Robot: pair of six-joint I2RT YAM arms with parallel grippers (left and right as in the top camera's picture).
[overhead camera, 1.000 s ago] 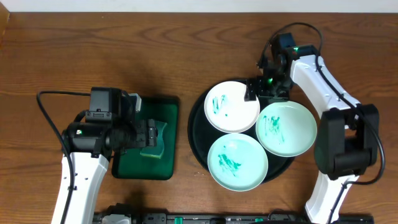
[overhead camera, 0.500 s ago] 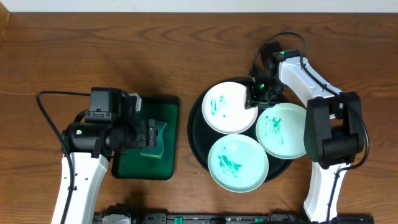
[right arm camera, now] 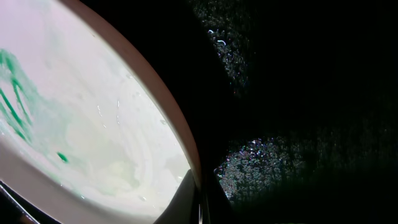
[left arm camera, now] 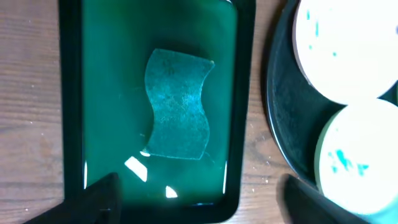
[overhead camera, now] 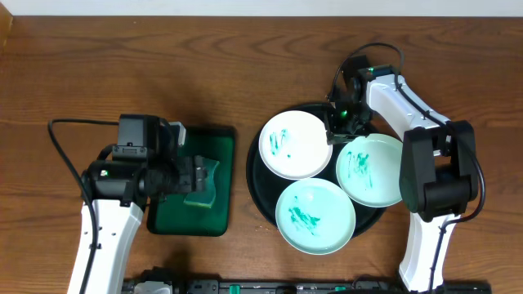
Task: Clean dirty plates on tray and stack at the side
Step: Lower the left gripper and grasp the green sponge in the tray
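Note:
Three small plates lie on the round black tray [overhead camera: 261, 186]. The upper-left plate [overhead camera: 295, 144] is white with a few teal marks. The right plate [overhead camera: 369, 169] and the front plate [overhead camera: 315, 216] are pale mint with teal smears. My right gripper [overhead camera: 337, 131] is shut on the upper-left plate's right rim. The right wrist view shows that rim [right arm camera: 158, 106] pinched between my fingers at the right gripper [right arm camera: 200, 202], over the dark tray [right arm camera: 298, 93]. My left gripper [left arm camera: 205, 205] hangs open above a green sponge [left arm camera: 178, 104], holding nothing.
The sponge [overhead camera: 202, 181] lies in a green rectangular tray [overhead camera: 167, 216] left of the black tray. In the left wrist view two plates [left arm camera: 348, 43] [left arm camera: 360, 155] and the black tray's rim [left arm camera: 273, 112] show at the right. Brown wooden table [overhead camera: 122, 65] surrounds everything.
My right gripper came down to the upper-left plate's rim and shut on it. That plate has slid a little to the left. The left arm has not moved.

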